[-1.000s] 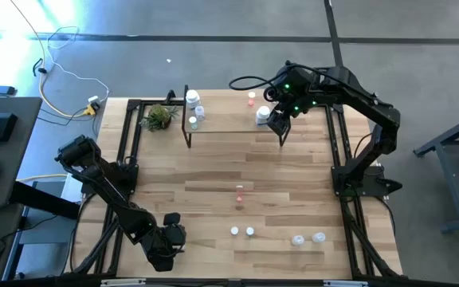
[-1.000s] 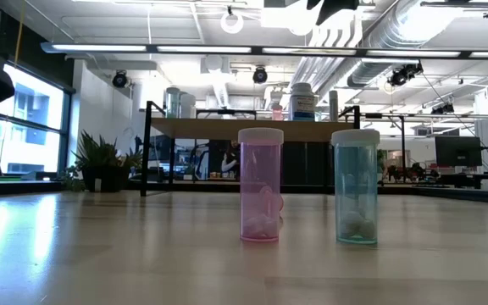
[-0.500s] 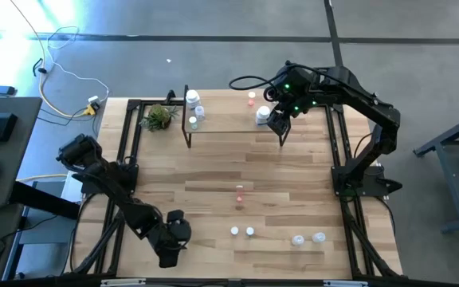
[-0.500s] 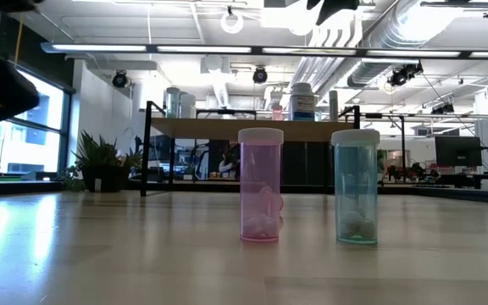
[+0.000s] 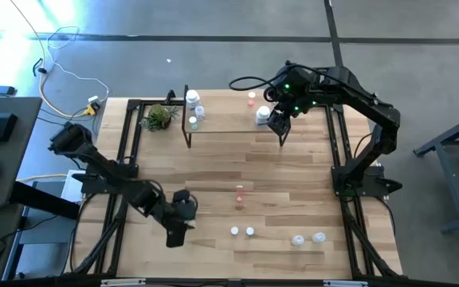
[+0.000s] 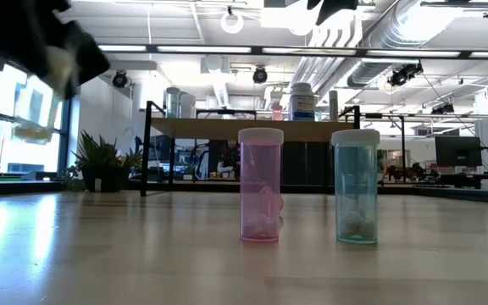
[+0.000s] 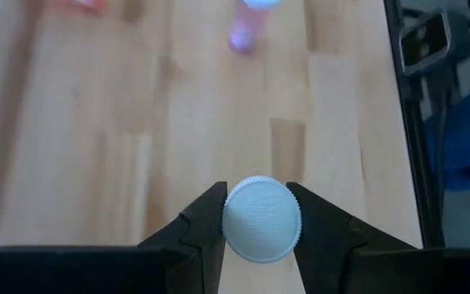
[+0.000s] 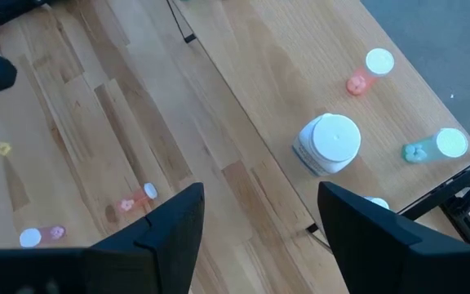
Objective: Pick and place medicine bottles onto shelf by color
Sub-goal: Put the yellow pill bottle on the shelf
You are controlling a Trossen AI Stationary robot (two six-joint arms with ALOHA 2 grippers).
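My left gripper hangs over the table's near left part, shut on a small yellow bottle with a white ribbed cap. My right gripper stands open above the right end of the shelf, holding nothing. At the shelf's left end stand white and clear bottles. At its right end stand a large white bottle, a pink one and a green one. A pink bottle lies mid-table. A pink bottle and a teal bottle stand upright near the front edge. My left gripper pinches the yellow bottle between its two fingers at the sides of the white cap. The fingers slant down from the table's left. The bottle hangs tilted below them, lifted clear of the table.
A green plant sits at the far left beside the shelf. Two more small bottles stand near the front right. A black metal frame runs along the table's sides. Bare wood lies between the shelf and the front bottles.
My left gripper has risen and swung from the near left corner toward the table's right and far side, carrying the yellow bottle up with it. In the low view it has come into sight at the upper left. My right arm has kept still.
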